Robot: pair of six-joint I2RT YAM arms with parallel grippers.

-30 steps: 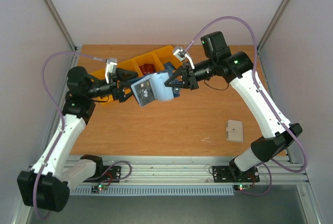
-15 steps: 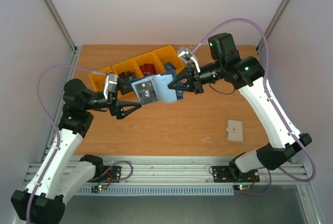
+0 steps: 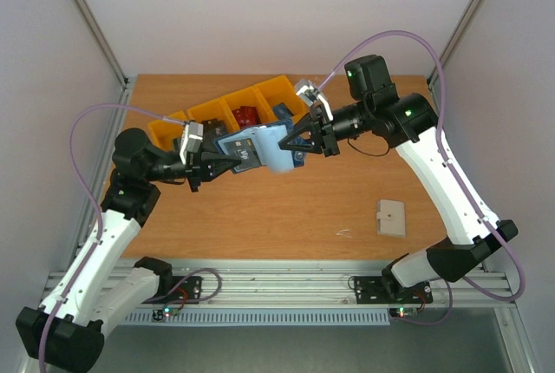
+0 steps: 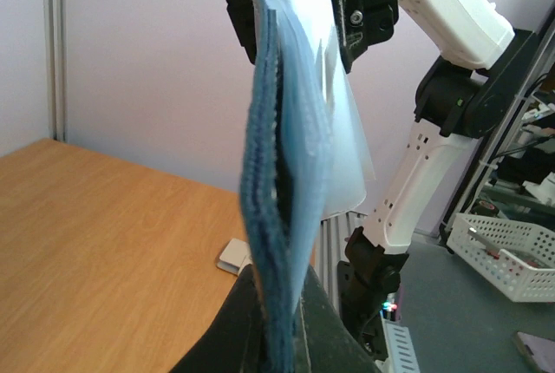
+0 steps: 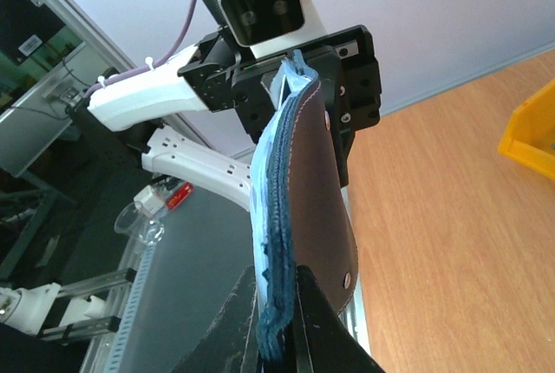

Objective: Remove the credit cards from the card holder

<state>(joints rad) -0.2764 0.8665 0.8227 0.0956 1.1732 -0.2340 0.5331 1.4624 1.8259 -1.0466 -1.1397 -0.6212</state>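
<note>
Both arms reach inward above the wooden tabletop (image 3: 286,208). Between them the dark navy folding card holder (image 3: 264,149) hangs in mid-air: left gripper (image 3: 224,163) clamped on one edge, right gripper (image 3: 290,140) on the opposite. You see no credit card drawn clear; extraction remains. Beyond, yellow plastic bins (image 3: 264,94) hold something red.

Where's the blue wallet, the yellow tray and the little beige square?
blue wallet (image 3: 270,153): top view, on its pale blue inner flap.
yellow tray (image 3: 265,95): top view, on the floor of its right-end compartment.
beige square (image 3: 391,218): top view, on its middle.
</note>
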